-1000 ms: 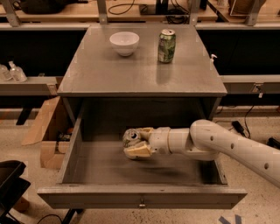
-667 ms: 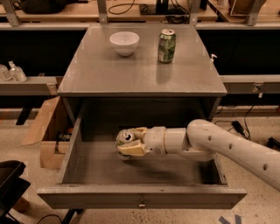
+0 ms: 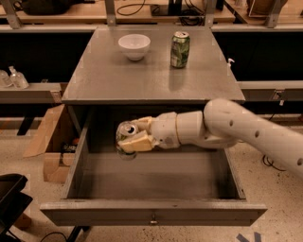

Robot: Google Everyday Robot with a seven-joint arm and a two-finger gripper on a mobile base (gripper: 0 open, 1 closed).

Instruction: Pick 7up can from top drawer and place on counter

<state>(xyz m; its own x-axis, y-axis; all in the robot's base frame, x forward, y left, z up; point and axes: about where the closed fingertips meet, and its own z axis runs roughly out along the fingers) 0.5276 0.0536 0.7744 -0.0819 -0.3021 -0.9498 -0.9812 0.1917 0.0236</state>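
My gripper (image 3: 135, 134) is shut on the 7up can (image 3: 124, 133), a small pale can with a silver top, roughly upright in the fingers (image 3: 138, 142). I hold it lifted above the floor of the open top drawer (image 3: 151, 212), near its back left, just below the front edge of the counter (image 3: 109, 75). My white arm (image 3: 246, 130) reaches in from the right over the drawer. The can's markings are mostly hidden by the fingers.
A darker green can (image 3: 180, 49) and a white bowl (image 3: 134, 46) stand at the back of the counter. A cardboard box (image 3: 49, 144) lies on the floor left of the cabinet. A wooden workbench (image 3: 142, 9) runs behind.
The gripper has risen and moved left with the can, from low in the drawer's middle up toward the counter's front edge.
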